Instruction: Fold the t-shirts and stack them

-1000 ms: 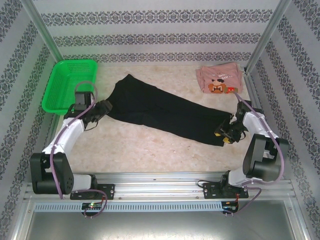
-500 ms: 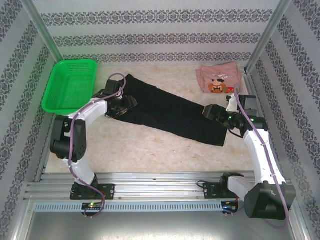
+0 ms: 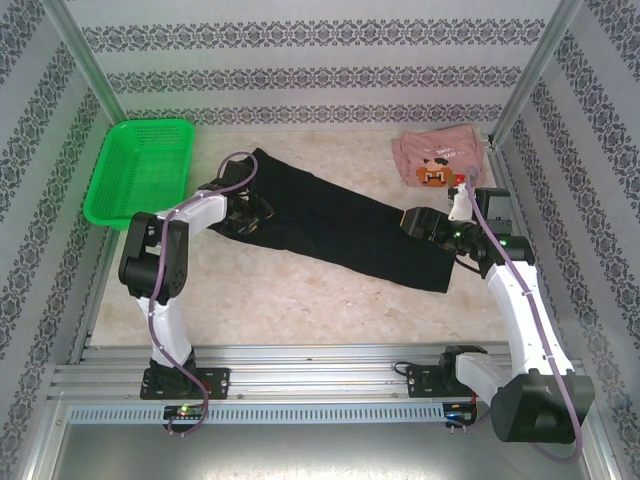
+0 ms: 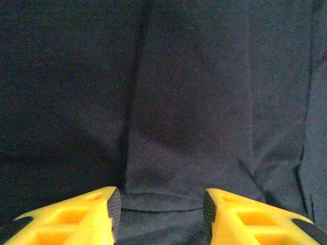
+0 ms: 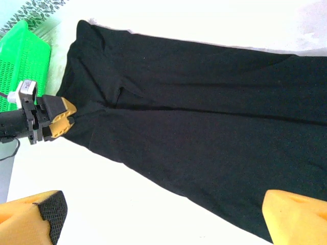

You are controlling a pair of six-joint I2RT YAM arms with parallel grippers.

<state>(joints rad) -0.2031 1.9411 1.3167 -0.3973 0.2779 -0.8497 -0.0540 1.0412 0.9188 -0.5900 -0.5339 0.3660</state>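
The black t-shirt (image 3: pixel 330 225) lies folded into a long strip, running diagonally from back left to near right. The pale pink t-shirt (image 3: pixel 440 160) with its pixel print sits folded at the back right. My left gripper (image 3: pixel 258 212) is down over the black t-shirt's left end. Its yellow fingers (image 4: pixel 97 214) stand apart, and flat dark cloth (image 4: pixel 163 127) with a hem line shows between them. My right gripper (image 3: pixel 412 222) hovers wide open above the strip's right part. In the right wrist view the black t-shirt (image 5: pixel 204 122) stretches away toward the left gripper (image 5: pixel 59 120).
A green mesh basket (image 3: pixel 140 170) stands at the back left, close to the left arm. Bare table (image 3: pixel 300 300) lies between the shirt and the arm bases. Patterned walls and metal posts (image 3: pixel 525 80) close in the sides and back.
The left gripper has moved right from the shirt's left edge onto the cloth. The right gripper has left the shirt's near right corner, opened wide and moved back over the strip.
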